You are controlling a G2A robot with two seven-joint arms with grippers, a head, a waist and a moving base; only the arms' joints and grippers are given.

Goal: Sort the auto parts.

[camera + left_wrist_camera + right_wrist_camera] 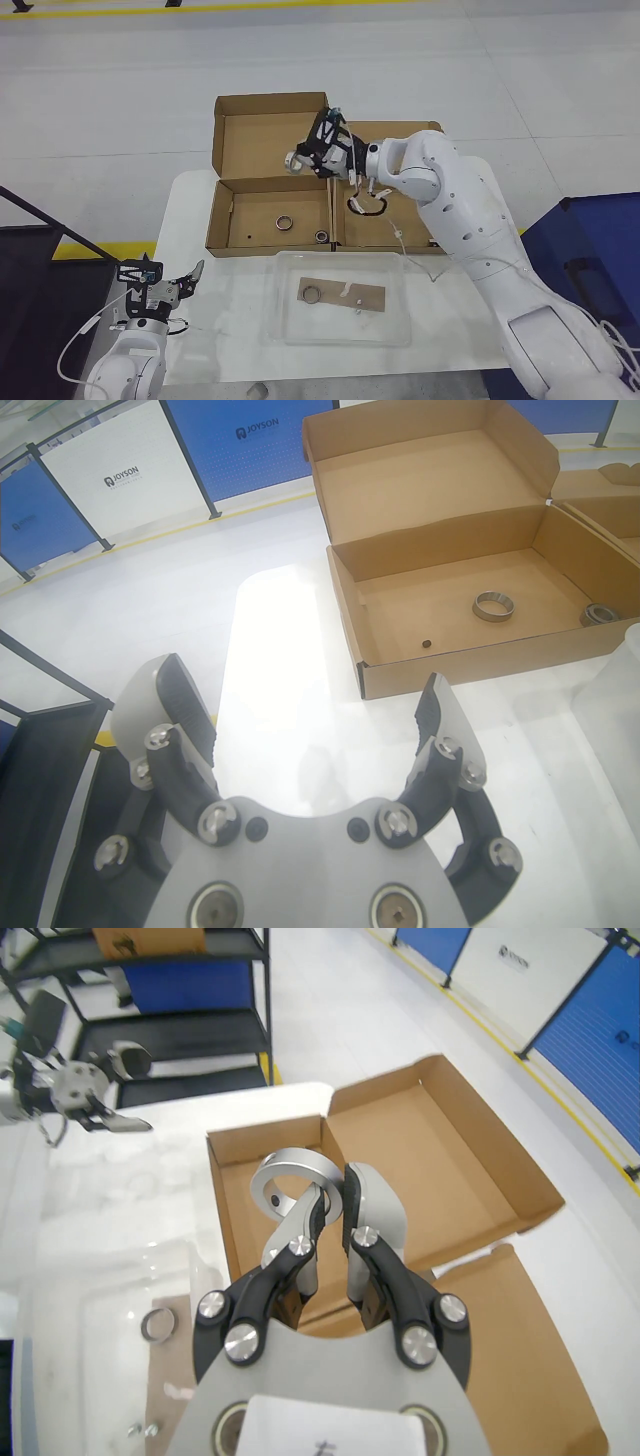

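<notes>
My right gripper (332,1193) is shut on the rim of a silver clamp collar (295,1173) and holds it above the left cardboard box (222,215), near its lid hinge; the top view shows this gripper (308,157) and the collar (293,158) there. A metal ring (494,606), a bearing (598,614) and a small dark piece (426,644) lie inside that box (350,600). My left gripper (302,675) stands open with nothing in it over the table's front left corner (185,280), apart from the box.
A second cardboard box (400,240) adjoins the first on the right. In front of both, a clear plastic tray (285,325) holds a cardboard strip, a metal ring (311,293) and small parts (358,300). Bare white table (190,210) lies left of the boxes.
</notes>
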